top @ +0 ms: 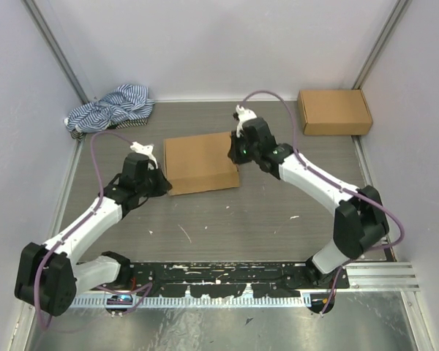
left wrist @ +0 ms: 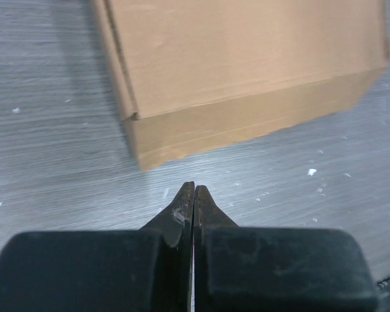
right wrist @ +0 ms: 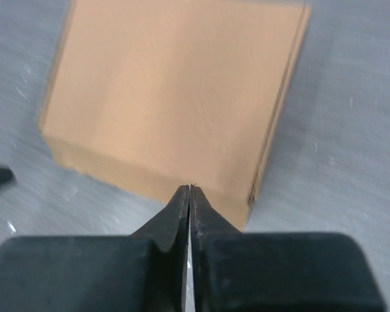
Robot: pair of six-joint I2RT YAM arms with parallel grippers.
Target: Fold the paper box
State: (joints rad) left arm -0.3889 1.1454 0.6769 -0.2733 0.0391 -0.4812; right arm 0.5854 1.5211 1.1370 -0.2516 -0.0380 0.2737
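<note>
TEXT: you have none to read in any view | paper box (top: 201,162): plain brown faces, mid-tabletop (top: 241,219) | second cardboard box (top: 334,111): plain brown top, far right corner of the tabletop

cloth: blue-and-white striped cloth (top: 110,110) seen crumpled at the far left corner of the table (top: 227,219) | box: closed brown cardboard box (top: 334,111) laid flat at the far right corner, well apart from the cloth | surface: grey wood-grain, dotted with white flecks (top: 184,232) | near right edge: ribbed metal plate (top: 384,276)
</note>
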